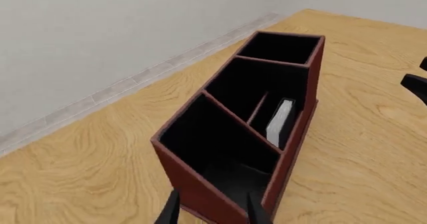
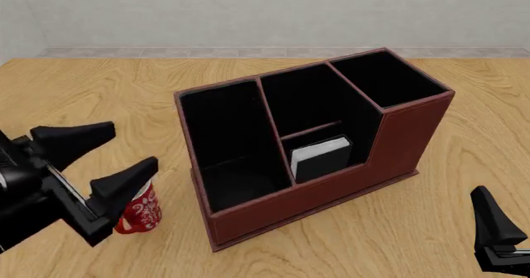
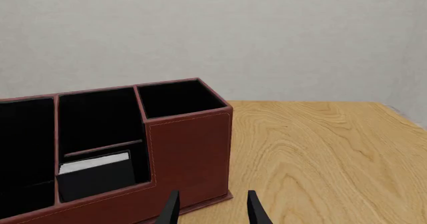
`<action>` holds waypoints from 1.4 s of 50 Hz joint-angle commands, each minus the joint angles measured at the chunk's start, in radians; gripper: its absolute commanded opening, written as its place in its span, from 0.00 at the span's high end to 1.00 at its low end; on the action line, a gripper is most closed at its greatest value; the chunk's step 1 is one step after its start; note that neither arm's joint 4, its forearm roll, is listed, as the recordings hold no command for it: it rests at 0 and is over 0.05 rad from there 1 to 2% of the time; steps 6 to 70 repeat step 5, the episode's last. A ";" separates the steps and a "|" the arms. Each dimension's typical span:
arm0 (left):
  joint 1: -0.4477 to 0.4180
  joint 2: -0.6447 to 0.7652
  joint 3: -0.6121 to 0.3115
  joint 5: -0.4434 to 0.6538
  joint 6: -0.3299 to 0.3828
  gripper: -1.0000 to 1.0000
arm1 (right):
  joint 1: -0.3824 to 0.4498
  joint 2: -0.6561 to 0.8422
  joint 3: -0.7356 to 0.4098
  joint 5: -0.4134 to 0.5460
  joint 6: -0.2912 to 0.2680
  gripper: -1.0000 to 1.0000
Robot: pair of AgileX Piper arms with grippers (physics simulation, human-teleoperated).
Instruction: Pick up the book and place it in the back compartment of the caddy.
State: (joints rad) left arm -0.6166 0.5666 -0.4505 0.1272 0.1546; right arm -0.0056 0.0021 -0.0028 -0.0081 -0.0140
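Holding nothing in either hand, I have both sets of jaws parted wide: my left gripper (image 2: 103,160) hangs off the caddy's (image 2: 331,185) left end above the surface (image 2: 463,141), just over a white-and-red mug (image 2: 139,213), while my right gripper (image 2: 497,241) sits low at the near right, well apart from the box, only partly in frame. The book (image 2: 321,157) already stands upright in the small shallow pocket behind the low cut-down wall, white page edges up, so I judge the placing itself done and the step in hand to be the retreat. What remains, as I read it, is only to draw both arms clear without brushing the caddy (the left one is closest to its end wall). The front view alone shows the mug and where both arms stand relative to the box. My left wrist view looks down the caddy's (image 1: 200,184) length from its end and shows the book (image 1: 280,121) leaning close against the low outer wall. My right wrist view looks level at the stepped front of the caddy (image 3: 190,154), with the book's (image 3: 97,176) black cover just behind the low wall, and my fingertips (image 3: 255,211) bare.
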 commanded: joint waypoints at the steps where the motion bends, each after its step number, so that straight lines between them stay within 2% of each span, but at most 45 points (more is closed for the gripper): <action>1: 0.209 -0.396 0.000 0.332 -0.036 0.00 | 0.000 0.000 0.000 0.000 0.000 0.00; 3: 0.304 -0.505 -0.033 0.435 -0.056 0.00 | 0.000 0.000 0.000 0.000 0.000 0.00; 5: 0.307 -0.563 -0.003 0.450 -0.044 0.00 | 0.000 0.000 0.000 0.000 0.000 0.00; 70: 0.307 -0.563 -0.003 0.450 -0.044 0.00 | 0.000 0.000 0.000 0.000 0.000 0.00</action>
